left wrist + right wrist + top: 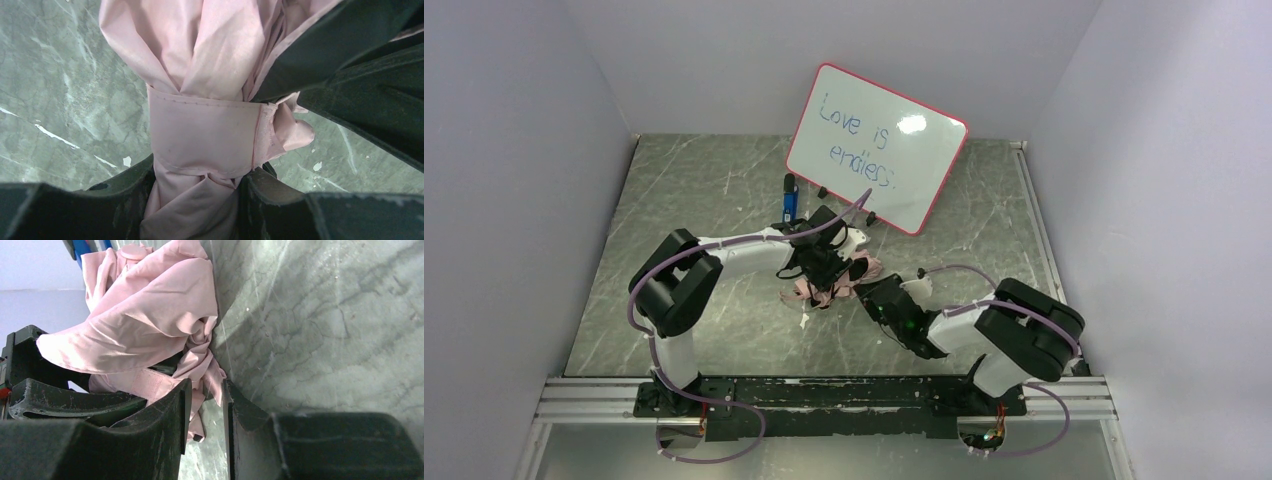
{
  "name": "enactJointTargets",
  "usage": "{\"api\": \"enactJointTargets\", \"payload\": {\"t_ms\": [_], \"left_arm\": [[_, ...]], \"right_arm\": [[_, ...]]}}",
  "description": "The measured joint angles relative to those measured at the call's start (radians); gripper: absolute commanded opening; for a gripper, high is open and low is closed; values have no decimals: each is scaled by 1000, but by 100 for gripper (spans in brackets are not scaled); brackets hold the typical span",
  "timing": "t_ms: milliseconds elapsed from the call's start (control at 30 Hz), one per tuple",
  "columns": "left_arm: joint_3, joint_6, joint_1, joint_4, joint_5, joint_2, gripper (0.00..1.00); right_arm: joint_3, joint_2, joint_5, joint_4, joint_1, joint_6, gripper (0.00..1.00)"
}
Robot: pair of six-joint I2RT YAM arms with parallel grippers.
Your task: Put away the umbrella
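pale pink umbrella (829,288), collapsed, lying near the middle of the grey marbled table (694,190), on the near side of the red-framed whiteboard (879,145) and the blue marker (790,200). its thin fabric is gathered into a loose, creased bundle. a stitched pink strap (200,132) is wound around the bundle, and folds spill out on both sides of it. the left gripper (197,187) is clamped on the bundle just beside the strap, one finger pressed into each side. the right gripper (205,400), just right of the umbrella, has its jaws narrowly apart with a hanging fold of fabric at the gap; whether it pinches that fold cannot be told.
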Motion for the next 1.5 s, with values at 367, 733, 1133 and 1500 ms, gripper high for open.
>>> {"api": "enactJointTargets", "payload": {"t_ms": [367, 733, 1133, 1500], "left_arm": [[0, 0, -2, 0, -4, 1, 5], [0, 0, -4, 0, -8, 2, 5], [0, 0, -5, 0, -9, 2, 5], [6, 0, -6, -1, -11, 6, 5]], "right_arm": [[-13, 77, -48, 169, -27, -96, 31], [-34, 134, -66, 293, -33, -111, 31], [-59, 203, -122, 435, -45, -70, 28], [-57, 188, -90, 369, -45, -32, 19]]}}
